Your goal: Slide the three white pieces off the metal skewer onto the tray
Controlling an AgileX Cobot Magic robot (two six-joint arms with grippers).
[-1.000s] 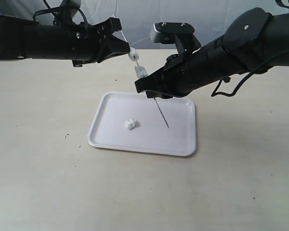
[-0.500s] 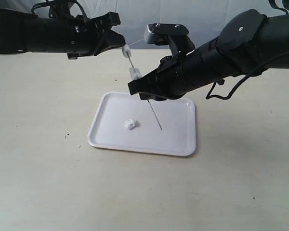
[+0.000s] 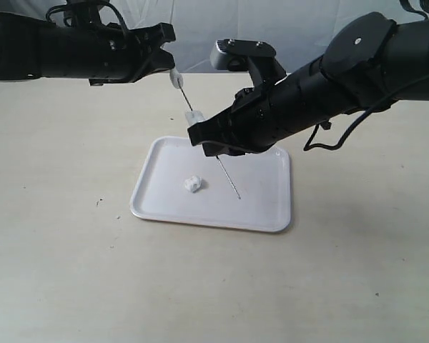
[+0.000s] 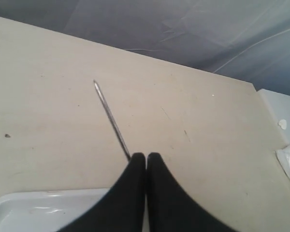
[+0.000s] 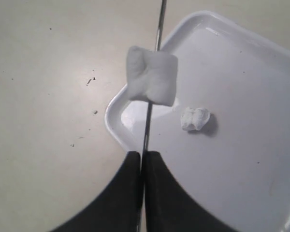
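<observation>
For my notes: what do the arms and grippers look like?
The left arm and right arm are bulky matte black, trailing black cables. A grey camera block tops the right wrist. The left gripper and right gripper have smooth, tapering black fingers.

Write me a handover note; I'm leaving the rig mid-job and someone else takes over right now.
Left gripper: jaws shut on the skewer, upper part.
Right gripper: jaws shut around the skewer lower down, above the tray.
Pieces: one loose piece lies on the tray; the upper piece sits by the left gripper, the lower piece just above the right gripper's jaws.
Done: one off. Left: slide the other two off the lower end.
</observation>
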